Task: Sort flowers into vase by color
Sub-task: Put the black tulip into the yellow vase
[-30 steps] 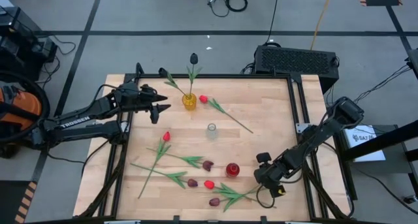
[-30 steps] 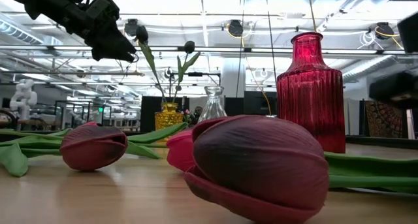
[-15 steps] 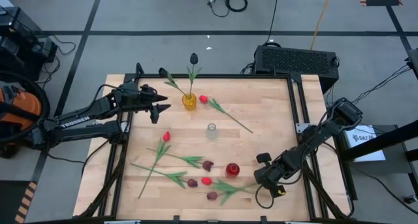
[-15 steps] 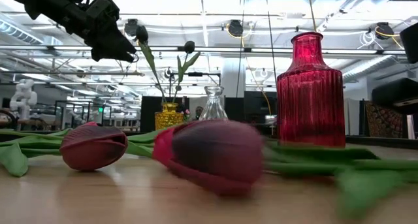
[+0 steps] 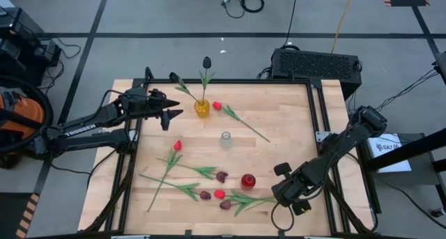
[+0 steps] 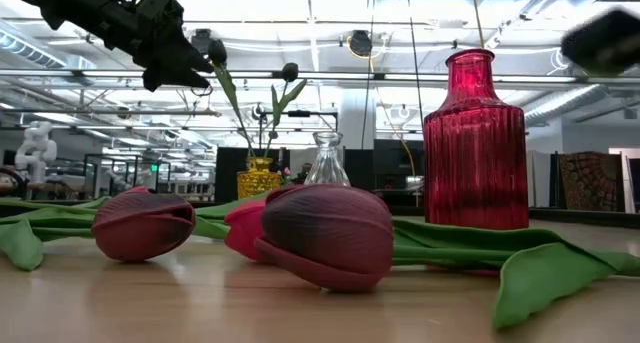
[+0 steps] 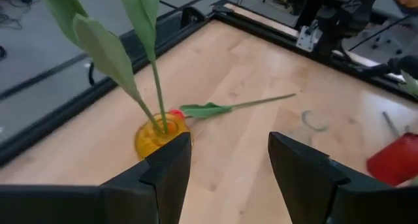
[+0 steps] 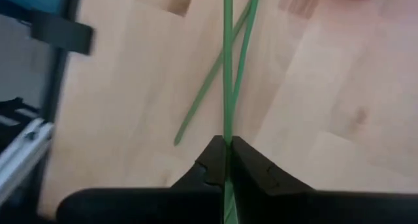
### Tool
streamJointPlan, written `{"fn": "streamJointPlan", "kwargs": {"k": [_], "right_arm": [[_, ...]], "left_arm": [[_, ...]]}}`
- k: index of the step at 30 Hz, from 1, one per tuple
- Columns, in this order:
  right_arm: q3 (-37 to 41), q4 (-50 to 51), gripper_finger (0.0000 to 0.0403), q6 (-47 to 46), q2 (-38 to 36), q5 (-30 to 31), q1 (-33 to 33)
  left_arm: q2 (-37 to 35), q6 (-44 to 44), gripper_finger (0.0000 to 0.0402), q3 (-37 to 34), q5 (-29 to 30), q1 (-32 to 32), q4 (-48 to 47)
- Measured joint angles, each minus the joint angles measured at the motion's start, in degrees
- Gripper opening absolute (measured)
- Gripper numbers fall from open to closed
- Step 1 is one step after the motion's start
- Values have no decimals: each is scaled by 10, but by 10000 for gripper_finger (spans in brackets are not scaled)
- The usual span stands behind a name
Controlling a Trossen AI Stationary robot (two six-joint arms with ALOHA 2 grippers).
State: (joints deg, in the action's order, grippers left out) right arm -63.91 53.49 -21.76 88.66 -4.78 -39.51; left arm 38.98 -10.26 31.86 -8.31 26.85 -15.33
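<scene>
Wooden worktop [image 5: 286,120], and the right hand [image 5: 284,192] at its near right edge is clenched on a thin green stem [image 8: 227,67], pinched between its fingertips. Leftward lie flowers [image 5: 224,205] beside the red vase [image 5: 248,181]. Far left, the left hand [image 5: 169,116] hovers released near the yellow vase [image 5: 202,109] holding dark tulips [image 5: 207,62].

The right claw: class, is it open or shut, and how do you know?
Shut. In its wrist view the right claw has both fingers pressed against a thin green stem with no gap left between them.
</scene>
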Motion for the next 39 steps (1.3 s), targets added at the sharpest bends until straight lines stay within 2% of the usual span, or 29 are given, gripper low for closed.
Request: {"fn": "streamJointPlan", "kwargs": {"k": [6, 9, 13, 17, 20, 22, 26, 29, 34, 39], "right_arm": [[-148, 156, 2, 0, 0, 2, 1], [-220, 210, 2, 0, -1, 4, 3], [-295, 258, 2, 0, -1, 36, 20], [-339, 260, 2, 17, -1, 82, 52], [-342, 262, 2, 38, -1, 105, 81], [-342, 263, 2, 53, -1, 115, 102], [-342, 262, 2, 64, 3, 122, 149], [-342, 255, 2, 57, 5, 122, 184], [-342, 250, 2, 46, 14, 123, 225], [-342, 248, 2, 48, 35, 122, 242]], "left_arm": [[0, -60, 212, 0, -83, -25, 29], [0, -68, 212, 0, -101, -59, 73], [6, -89, 212, 0, -122, -129, 177], [27, -87, 212, 1, -129, -222, 302], [51, -59, 212, 27, -94, -281, 339], [71, -29, 212, 46, -46, -318, 334], [125, 9, 212, 95, 75, -370, 279], [177, 34, 212, 144, 144, -392, 229], [269, 68, 214, 218, 182, -410, 193], [353, 97, 245, 280, 207, -420, 122]]}}
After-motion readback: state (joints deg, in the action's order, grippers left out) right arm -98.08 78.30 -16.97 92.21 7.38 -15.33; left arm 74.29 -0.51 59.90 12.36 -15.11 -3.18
